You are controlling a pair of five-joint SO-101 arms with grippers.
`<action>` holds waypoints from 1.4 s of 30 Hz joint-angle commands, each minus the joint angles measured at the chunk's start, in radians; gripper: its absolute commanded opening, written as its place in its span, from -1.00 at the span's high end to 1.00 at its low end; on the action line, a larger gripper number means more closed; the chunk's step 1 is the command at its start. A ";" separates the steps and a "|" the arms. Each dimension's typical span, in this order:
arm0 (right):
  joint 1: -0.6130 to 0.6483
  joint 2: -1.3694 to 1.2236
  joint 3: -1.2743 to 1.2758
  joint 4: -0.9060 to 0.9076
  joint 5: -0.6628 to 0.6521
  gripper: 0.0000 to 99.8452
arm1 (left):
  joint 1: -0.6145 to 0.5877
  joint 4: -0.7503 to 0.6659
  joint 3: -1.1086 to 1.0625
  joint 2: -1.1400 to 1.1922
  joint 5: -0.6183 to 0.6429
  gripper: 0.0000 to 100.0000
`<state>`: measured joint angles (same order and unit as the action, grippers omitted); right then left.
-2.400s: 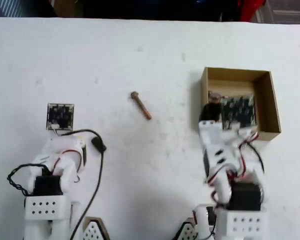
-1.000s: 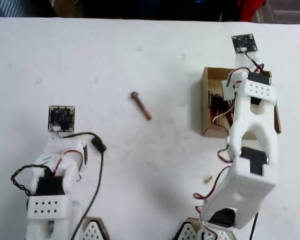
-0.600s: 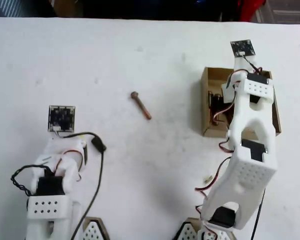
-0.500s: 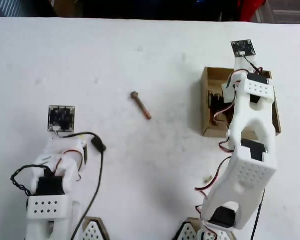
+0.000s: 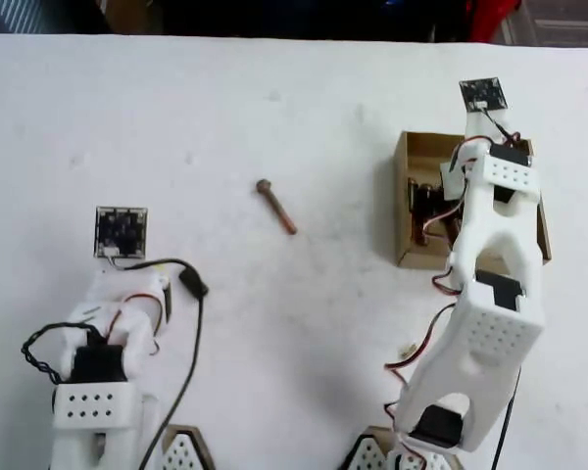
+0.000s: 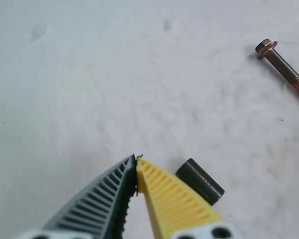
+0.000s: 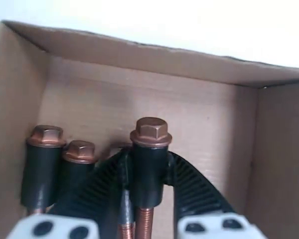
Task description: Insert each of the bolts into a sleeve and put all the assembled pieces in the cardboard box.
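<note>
At the box (image 7: 139, 55), near the table's right edge, the right gripper (image 7: 147, 158) is clamped on a sleeved bolt (image 7: 150, 132). Over on the left the left gripper (image 6: 136, 169), jaws together, rests just beside a sleeve (image 6: 200, 181). One bolt (image 6: 284, 74) lies mid-table; it looks hard, smooth and likely to roll, so better grip it across the shank.

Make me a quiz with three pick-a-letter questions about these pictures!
1. Where is the loose bolt? A on the floor; B on the table; C in a cup.
2. What colour is the sleeve beside the left gripper? A black; B red; C white.
3. The right gripper, inside the cardboard box, is: A open; B shut on a sleeved bolt; C shut on nothing.
Answers: 1B, lying on the white table. 2A, black against the table. 3B, fingers squeeze it from both sides.
</note>
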<state>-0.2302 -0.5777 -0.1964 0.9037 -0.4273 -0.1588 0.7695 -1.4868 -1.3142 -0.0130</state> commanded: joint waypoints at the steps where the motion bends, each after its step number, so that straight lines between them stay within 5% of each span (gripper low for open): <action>1: -0.001 -0.015 -0.006 0.002 -0.012 0.96 | -0.008 -0.028 0.008 -0.012 -0.012 0.96; 8: 0.005 -0.018 -0.006 0.002 -0.012 0.95 | -0.008 -0.028 0.008 -0.012 -0.012 0.96; 15: 0.007 -0.016 -0.006 0.004 -0.012 0.69 | -0.008 -0.028 0.008 -0.012 -0.012 0.96; 24: 0.008 0.117 -0.005 0.051 -0.011 0.69 | -0.008 -0.028 0.011 -0.012 -0.012 0.96; 42: 0.286 0.671 0.000 0.450 -0.003 0.69 | -0.091 -0.026 0.029 -0.012 -0.012 0.96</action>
<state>0.0046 -0.0269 -0.1887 1.3011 -0.4273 -0.2171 0.7695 -1.4868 -1.3142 -0.0130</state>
